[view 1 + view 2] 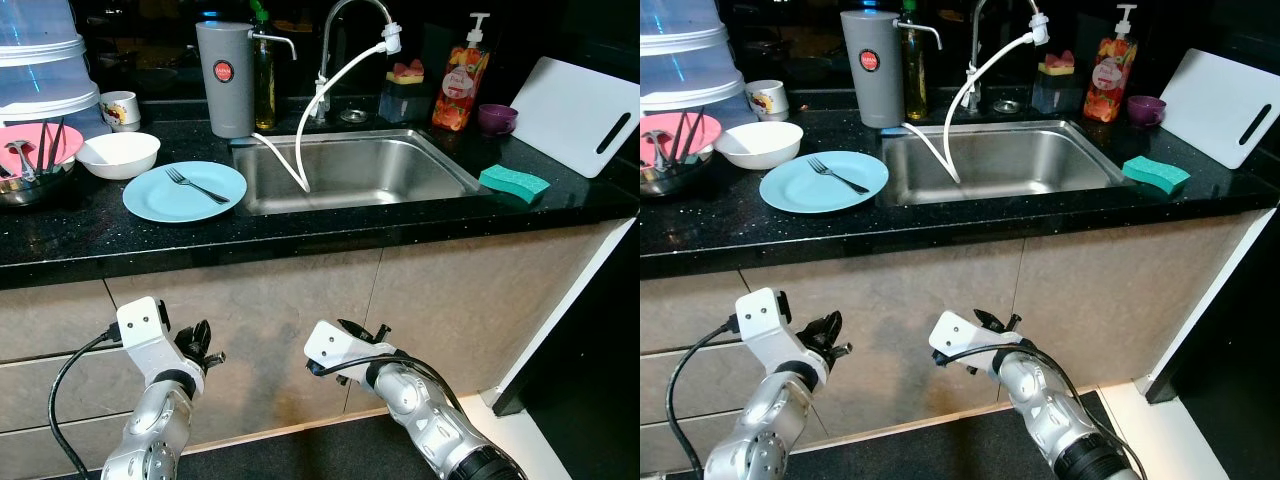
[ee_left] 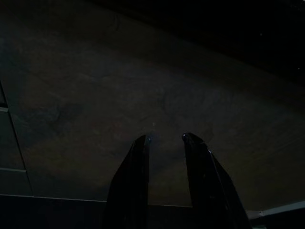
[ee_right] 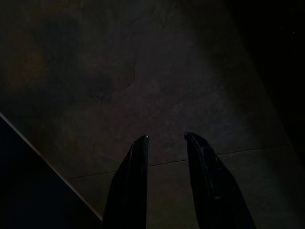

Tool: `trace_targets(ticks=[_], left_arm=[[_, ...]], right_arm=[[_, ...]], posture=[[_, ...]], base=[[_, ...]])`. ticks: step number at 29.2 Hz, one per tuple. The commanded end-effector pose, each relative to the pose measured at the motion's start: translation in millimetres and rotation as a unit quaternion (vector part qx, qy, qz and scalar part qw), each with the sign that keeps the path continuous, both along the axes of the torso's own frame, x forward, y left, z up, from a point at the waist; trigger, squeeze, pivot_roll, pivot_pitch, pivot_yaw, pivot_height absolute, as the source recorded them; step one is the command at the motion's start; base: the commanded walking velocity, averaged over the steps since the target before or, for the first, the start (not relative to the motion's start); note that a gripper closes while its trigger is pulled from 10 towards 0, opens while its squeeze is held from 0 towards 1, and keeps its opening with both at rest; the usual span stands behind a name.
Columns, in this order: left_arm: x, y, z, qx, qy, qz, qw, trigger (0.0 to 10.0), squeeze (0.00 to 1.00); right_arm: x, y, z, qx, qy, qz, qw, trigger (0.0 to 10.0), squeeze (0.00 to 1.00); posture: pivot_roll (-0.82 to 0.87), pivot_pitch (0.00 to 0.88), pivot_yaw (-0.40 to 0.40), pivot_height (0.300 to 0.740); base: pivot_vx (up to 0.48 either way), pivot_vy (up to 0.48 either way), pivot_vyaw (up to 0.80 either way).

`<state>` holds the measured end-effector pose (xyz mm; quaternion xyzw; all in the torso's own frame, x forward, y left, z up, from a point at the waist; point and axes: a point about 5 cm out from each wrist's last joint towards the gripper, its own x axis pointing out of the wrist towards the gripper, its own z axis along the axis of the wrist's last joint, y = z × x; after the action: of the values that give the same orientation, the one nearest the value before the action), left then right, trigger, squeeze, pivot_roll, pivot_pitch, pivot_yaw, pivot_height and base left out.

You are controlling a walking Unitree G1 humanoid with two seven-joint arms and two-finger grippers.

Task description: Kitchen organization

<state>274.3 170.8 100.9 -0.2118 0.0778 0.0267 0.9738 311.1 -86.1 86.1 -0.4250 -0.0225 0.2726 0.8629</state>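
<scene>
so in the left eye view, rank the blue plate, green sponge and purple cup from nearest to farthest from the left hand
From the left hand, low before the cabinet:
1. Blue plate, on the counter left of the sink, above that hand.
2. Green sponge, on the counter right of the sink.
3. Purple cup, back right, behind the sponge.

- Countertop (image 1: 560, 200): black, flecked with fine white specks.
- Plate (image 1: 160, 198): pale blue; fork (image 1: 196, 185) on it silver.
- Bowl (image 1: 119, 154): white.
- Sink (image 1: 440, 165): brushed steel.
- Sponge (image 1: 513, 181): teal green.
- Cutting board (image 1: 575, 112): white.
- Canister (image 1: 224, 78): grey, red round label.
- Small cup (image 1: 497, 118): purple.
- Cabinet fronts (image 1: 470, 300): mottled beige.
- Arms silver, gripper fingers (image 2: 136, 181) black.
</scene>
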Motion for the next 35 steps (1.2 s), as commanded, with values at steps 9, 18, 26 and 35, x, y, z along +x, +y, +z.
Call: trace_targets(ticks=[9, 18, 26, 35], left_arm=[[-0.3, -2.0, -3.1, -0.006, 0.006, 0.0, 1.0, 10.0, 0.0], [-0.4, -1.2, -3.2, -0.008, 0.006, 0.001, 1.0, 10.0, 0.0], [-0.4, -1.2, -3.2, -0.009, 0.008, 0.0, 1.0, 10.0, 0.0], [-0.5, -1.6, -2.2, -0.01, 0.007, 0.0, 1.0, 10.0, 0.0]], right_arm=[[1.1, -3.0, 0.0, 0.003, 0.001, -0.004, 1.0, 10.0, 0.0], [1.2, -3.2, 0.2, 0.003, 0.001, -0.004, 1.0, 10.0, 0.0], [1.3, -3.3, 0.5, 0.003, 0.001, -0.004, 1.0, 10.0, 0.0], [1.5, -3.5, 0.9, 0.003, 0.001, -0.004, 1.0, 10.0, 0.0]], posture=[[-0.14, 0.0, -0.018, 0.74], [-0.14, 0.0, -0.016, 0.74], [-0.15, 0.009, -0.014, 0.74], [-0.14, 0.018, -0.015, 0.74]], base=[[0.0, 0.0, 0.0], [0.0, 0.0, 0.0], [0.0, 0.0, 0.0], [0.0, 0.0, 0.0]])
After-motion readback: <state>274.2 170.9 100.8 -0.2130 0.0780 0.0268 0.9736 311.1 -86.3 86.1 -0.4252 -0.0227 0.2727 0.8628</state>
